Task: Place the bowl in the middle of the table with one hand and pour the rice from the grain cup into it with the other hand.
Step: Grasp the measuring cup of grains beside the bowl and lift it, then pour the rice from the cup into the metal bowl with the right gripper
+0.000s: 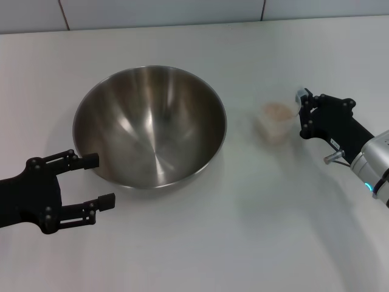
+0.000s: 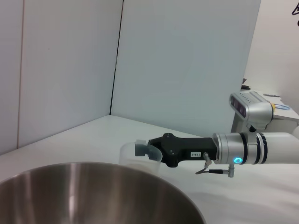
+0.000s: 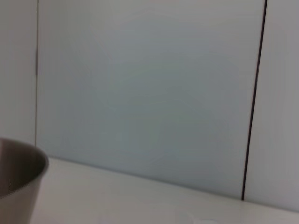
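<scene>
The bowl (image 1: 150, 126) sits left of centre in the head view on the table (image 1: 243, 243), upright and empty. The left gripper (image 1: 97, 180), lower left, stands wide open just beside the bowl's near-left rim; its upper finger (image 1: 85, 160) is at the wall, contact uncertain. The grain cup (image 1: 275, 122) stands right of centre, apart from the bowl, holding the rice (image 1: 278, 111). The right gripper (image 1: 302, 114) is at the cup's right side; it is shut on the rim wall and grips it.
</scene>
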Controlling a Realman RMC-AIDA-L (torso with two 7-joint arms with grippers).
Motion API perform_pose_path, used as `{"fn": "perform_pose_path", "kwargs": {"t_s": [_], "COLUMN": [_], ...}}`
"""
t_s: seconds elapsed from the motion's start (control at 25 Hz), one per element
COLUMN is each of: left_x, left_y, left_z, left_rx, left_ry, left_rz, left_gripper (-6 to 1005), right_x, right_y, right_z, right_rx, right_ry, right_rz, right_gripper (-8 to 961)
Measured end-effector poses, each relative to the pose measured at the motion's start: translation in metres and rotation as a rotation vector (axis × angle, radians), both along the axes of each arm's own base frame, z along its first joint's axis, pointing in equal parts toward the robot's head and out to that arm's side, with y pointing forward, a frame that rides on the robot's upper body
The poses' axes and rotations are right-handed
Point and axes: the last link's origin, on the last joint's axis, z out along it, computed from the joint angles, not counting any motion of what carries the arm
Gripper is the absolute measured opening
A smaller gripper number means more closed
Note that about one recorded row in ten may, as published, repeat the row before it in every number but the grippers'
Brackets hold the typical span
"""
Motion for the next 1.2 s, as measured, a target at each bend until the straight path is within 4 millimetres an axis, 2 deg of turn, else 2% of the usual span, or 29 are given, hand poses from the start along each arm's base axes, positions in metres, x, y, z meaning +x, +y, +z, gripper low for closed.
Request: {"fn": "perform_pose_path", "kwargs": {"t_s": [0.36,1.2], "left_x": [0.0,-0.002], "left_y": [0.0,-0.002], "left_z": [0.0,0.0], "left_rx": [0.0,0.002], "left_ry": [0.0,0.002], "left_rz": [0.002,0.001], "left_gripper": [811,811], "right_x": [-0.017,-0.06], "right_y": [-0.001,0.018], "right_z": [0.008,0.001], "right_rx": [0.046,0.009], "right_ry": [0.055,0.063], "right_rz": [0.098,0.282], "right_gripper": [13,11]}}
